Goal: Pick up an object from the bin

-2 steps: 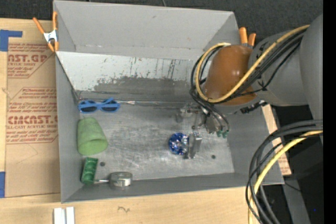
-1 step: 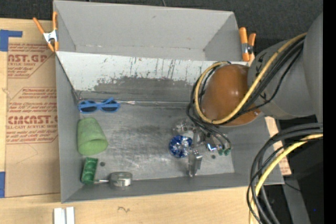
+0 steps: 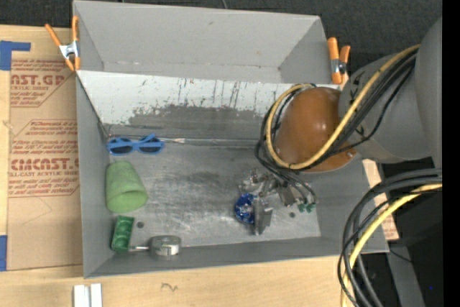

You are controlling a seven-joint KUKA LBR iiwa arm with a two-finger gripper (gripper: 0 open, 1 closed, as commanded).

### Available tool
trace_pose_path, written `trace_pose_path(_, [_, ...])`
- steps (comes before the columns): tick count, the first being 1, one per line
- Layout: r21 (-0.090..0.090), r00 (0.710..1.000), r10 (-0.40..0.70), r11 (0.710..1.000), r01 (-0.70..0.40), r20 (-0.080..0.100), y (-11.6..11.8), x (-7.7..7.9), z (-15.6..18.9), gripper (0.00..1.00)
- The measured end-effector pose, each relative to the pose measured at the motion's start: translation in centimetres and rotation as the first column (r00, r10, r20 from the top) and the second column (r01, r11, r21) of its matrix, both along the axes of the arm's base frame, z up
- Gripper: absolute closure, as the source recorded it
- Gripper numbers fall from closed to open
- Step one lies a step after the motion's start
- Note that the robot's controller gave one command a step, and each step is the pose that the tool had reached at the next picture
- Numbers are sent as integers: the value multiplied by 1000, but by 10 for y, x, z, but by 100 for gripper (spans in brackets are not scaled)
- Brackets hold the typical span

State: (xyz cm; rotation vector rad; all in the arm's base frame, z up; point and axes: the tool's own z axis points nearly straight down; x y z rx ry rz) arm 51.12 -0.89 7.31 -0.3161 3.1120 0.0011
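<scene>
My gripper (image 3: 261,214) is down on the bin floor in the lower right of the frame, under the orange cover on my wrist (image 3: 310,129) and its loop of cables. Whether the gripper is spread or pressed together I cannot tell: the metal parts there run together into one tangle. Touching it on its left side, or very nearly so, lies a small shiny blue object (image 3: 244,209), crumpled or knobbly in shape; this is the thing nearest to me. I cannot tell if any part of it is caught in the gripper. A tiny dark green bit (image 3: 307,207) lies just to the right of the gripper, near the bin's right wall.

The other things are well apart from me, along the left side of the grey bin (image 3: 208,93). A pair of blue toy glasses (image 3: 135,145) lies against the foot of the back wall. Below it is a pale green cup (image 3: 126,187) on its side, then a small darker green ribbed piece (image 3: 121,234) in the lower left corner. Just beside that piece is a round silver metal thing (image 3: 167,246) by the front wall.
</scene>
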Motion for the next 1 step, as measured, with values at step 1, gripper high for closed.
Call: trace_pose_path(1, [-3, 943, 333, 943, -333, -6, 17, -4, 138, 100])
